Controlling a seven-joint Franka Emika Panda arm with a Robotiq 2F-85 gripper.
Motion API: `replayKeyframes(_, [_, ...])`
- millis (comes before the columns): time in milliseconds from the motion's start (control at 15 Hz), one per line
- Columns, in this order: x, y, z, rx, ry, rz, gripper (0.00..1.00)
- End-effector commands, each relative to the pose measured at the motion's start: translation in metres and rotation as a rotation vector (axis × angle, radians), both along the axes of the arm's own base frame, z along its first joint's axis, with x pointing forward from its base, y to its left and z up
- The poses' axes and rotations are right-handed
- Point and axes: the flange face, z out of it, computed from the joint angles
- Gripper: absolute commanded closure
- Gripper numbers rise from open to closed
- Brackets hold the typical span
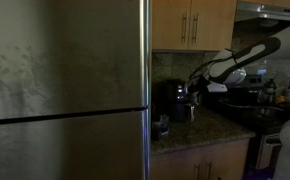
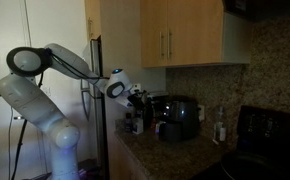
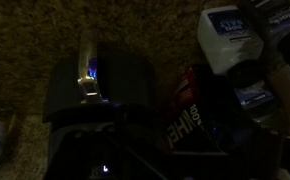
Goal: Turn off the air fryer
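You are working in a dim kitchen, where a tall stainless refrigerator (image 1: 65,80) fills the near side in an exterior view and pale wooden upper cabinets (image 1: 192,24) with slim vertical handles hang over a speckled granite countertop (image 1: 213,127). Behind that counter you see a mottled stone backsplash (image 2: 275,70) rising to the cabinets, with wooden lower cabinets (image 1: 210,165) beneath it and a black stove (image 2: 260,135) just beside its end. A range hood (image 1: 270,10) catches the brightest light, at the top corner.
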Motion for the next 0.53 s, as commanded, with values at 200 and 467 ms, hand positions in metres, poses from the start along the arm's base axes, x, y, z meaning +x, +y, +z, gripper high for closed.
replayKeyframes(200, [0.051, -0.002, -0.037, -0.012, -0.183, -0.091, 0.0])
replayKeyframes(467, [0.072, 0.005, -0.053, 0.039, -0.224, -0.142, 0.0])
